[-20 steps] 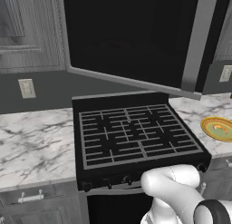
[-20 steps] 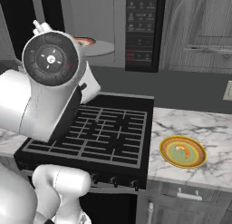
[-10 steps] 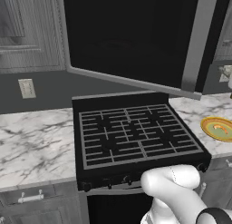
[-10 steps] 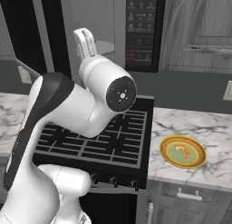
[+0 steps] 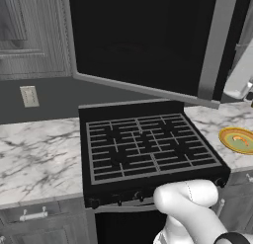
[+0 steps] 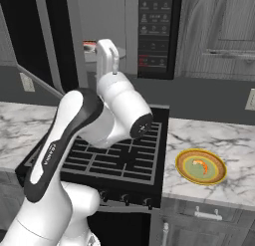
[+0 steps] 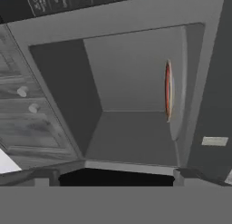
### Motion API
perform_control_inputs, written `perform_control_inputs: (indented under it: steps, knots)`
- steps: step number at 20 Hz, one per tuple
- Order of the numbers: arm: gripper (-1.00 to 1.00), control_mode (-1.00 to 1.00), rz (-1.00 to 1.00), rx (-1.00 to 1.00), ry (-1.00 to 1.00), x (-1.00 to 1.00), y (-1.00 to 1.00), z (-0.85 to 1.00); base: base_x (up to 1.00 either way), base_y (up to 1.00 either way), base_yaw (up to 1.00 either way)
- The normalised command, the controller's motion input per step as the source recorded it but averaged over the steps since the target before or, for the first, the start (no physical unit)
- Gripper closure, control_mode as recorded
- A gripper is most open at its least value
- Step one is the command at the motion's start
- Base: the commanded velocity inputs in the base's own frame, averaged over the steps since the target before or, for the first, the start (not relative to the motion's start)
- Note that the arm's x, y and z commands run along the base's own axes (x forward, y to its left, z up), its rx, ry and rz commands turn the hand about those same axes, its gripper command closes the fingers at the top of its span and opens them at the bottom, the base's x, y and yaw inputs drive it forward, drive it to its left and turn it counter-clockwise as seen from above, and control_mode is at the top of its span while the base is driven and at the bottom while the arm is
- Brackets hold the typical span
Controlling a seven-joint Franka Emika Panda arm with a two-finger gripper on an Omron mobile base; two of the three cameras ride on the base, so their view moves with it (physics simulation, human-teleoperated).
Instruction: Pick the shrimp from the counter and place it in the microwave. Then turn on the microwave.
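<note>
Item: shrimp (image 6: pixel 199 164), small curved orange piece, lying in the middle of a round green plate with yellow rim (image 6: pixel 185 171); the plate sits on the white marble counter (image 6: pixel 234 140) to the right of the stove; same shrimp (image 5: pixel 240 139) on the same plate (image 5: pixel 226 141) at the far right of the left base view. Item: counter, second stretch (image 5: pixel 34 154) to the left of the stove, grey drawer fronts with handles below both stretches. Item: black stove top (image 5: pixel 146 148) with grated burners, set between the two counter stretches; knobs along its near edge. Item: microwave (image 6: pixel 155 31), mounted above the stove; door (image 5: pixel 143 35) swung wide open toward the left, dark glass with grey trim; black keypad panel on the right of the opening; grey interior (image 7: pixel 131 109) seen rolled in the hand view, with the round turntable (image 7: pixel 168 90) edge-on at the right, with an orange-red-rimmed plate on it. Item: grey panelled wall cabinet (image 6: pixel 219 33) to the right of the microwave; another (image 5: pixel 29 35) to the left. Item: wall outlet (image 5: pixel 28 96) on the dark backsplash at left. Item: gripper (image 6: pixel 105 55), raised above the stove, just in front of the microwave opening and well apart from the plate; jaws spread fully wide, nothing between them.
</note>
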Motion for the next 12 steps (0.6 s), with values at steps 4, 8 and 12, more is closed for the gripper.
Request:
perform_control_inputs:
  steps: [4, 8, 12]
  knots:
    - [-1.00, -1.00, 0.09, 0.00, -0.13, -0.06, 0.05, 0.03, 0.00, 0.00, 0.00]
    - [-1.00, -1.00, 0.10, -0.01, -0.16, -0.16, 0.13, 0.09, 0.00, 0.00, 0.00]
    - [-1.00, -1.00, 0.11, -0.05, -0.17, -0.36, 0.12, 0.13, 0.00, 0.00, 0.00]
